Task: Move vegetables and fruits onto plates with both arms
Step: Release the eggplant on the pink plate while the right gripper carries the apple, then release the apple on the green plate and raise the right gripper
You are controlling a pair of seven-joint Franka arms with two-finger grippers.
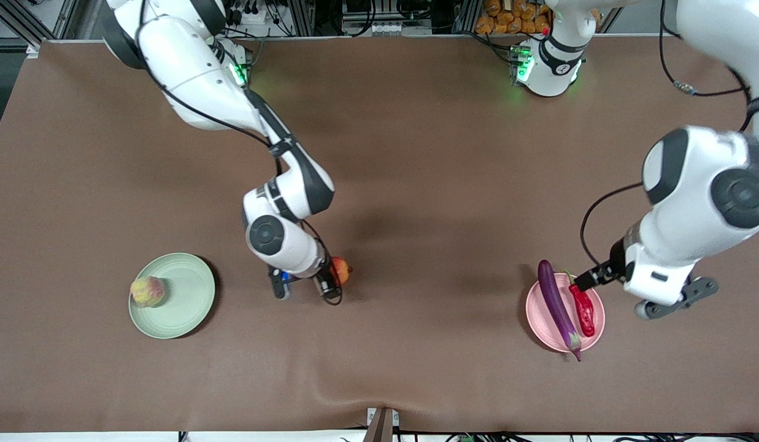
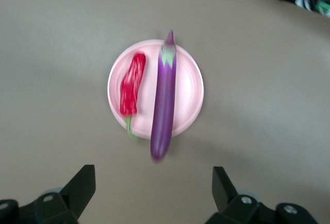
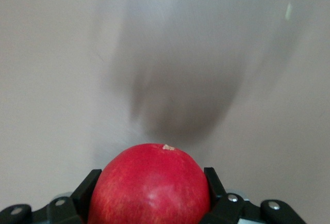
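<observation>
- The right gripper [image 1: 331,281] pinches a red pomegranate [image 1: 340,270] between its two black fingers [image 3: 86,188]; in the right wrist view the pomegranate [image 3: 150,185] fills the gap between them, with one finger against each side.
- The held pomegranate is up over bare brown table [image 1: 416,153], between the two plates and closer to the green one.
- The pale green plate [image 1: 183,313] lies toward the right arm's end of the table.
- A pale yellow-pink peach [image 1: 148,291] sits on that green plate, at the rim on the side away from the pomegranate.
- The left gripper [image 1: 674,301] hangs in the air just off the pink plate [image 1: 535,310], on the side toward the left arm's end of the table; its fingers [image 2: 80,185] are spread wide with nothing between them.
- In the left wrist view the pink plate [image 2: 191,87] lies below the spread fingers and apart from them.
- A long purple eggplant [image 1: 557,304] lies across the pink plate, both ends reaching past the rim.
- A red chili pepper [image 1: 583,309] lies on the same plate just beside the eggplant, on the side toward the left gripper, its green stem [image 2: 131,129] reaching over the rim.
</observation>
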